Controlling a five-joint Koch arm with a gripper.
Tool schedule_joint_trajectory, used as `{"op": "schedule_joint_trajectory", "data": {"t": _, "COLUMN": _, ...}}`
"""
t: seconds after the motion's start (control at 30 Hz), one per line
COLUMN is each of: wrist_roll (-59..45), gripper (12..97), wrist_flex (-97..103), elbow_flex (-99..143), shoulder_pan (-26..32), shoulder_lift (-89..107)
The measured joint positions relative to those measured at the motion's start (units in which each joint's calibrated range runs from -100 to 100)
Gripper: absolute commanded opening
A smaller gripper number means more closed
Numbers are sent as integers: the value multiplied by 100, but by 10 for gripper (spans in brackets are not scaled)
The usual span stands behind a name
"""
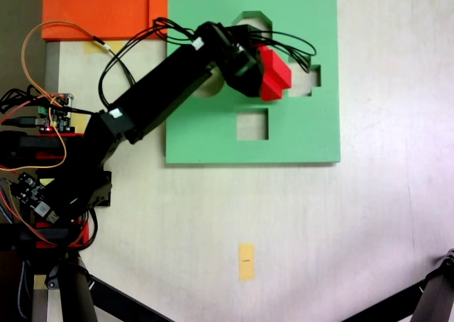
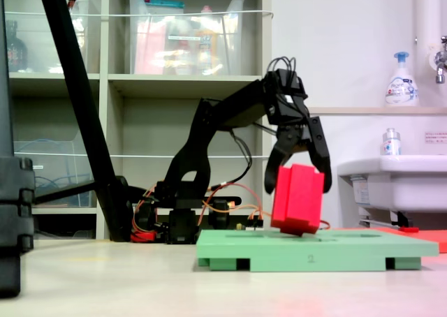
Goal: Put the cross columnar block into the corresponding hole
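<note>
Over the green board, I see my gripper with its jaws spread on either side of the cross columnar block, though I cannot tell whether they clamp it. The red block tilts, its lower edge touching or just above the board. From above, it sits just left of the plus-shaped hole, with the square cutout nearer me.
</note>
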State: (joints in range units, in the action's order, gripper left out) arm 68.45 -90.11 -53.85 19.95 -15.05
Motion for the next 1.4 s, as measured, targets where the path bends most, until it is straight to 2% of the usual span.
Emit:
{"op": "schedule_joint_trajectory", "data": {"t": 0.33, "wrist_roll": 20, "gripper": 400, "wrist_flex": 538, "elbow_flex": -137, "shoulder_pan": -249, "shoulder_lift": -506}}
{"op": "schedule_joint_trajectory", "data": {"t": 0.73, "wrist_roll": -269, "gripper": 417, "wrist_flex": 950, "elbow_flex": -1107, "shoulder_pan": -278, "shoulder_lift": -1313}}
{"op": "schedule_joint_trajectory", "data": {"t": 1.4, "wrist_roll": -547, "gripper": 448, "wrist_flex": 1057, "elbow_flex": -1587, "shoulder_pan": -230, "shoulder_lift": -1436}}
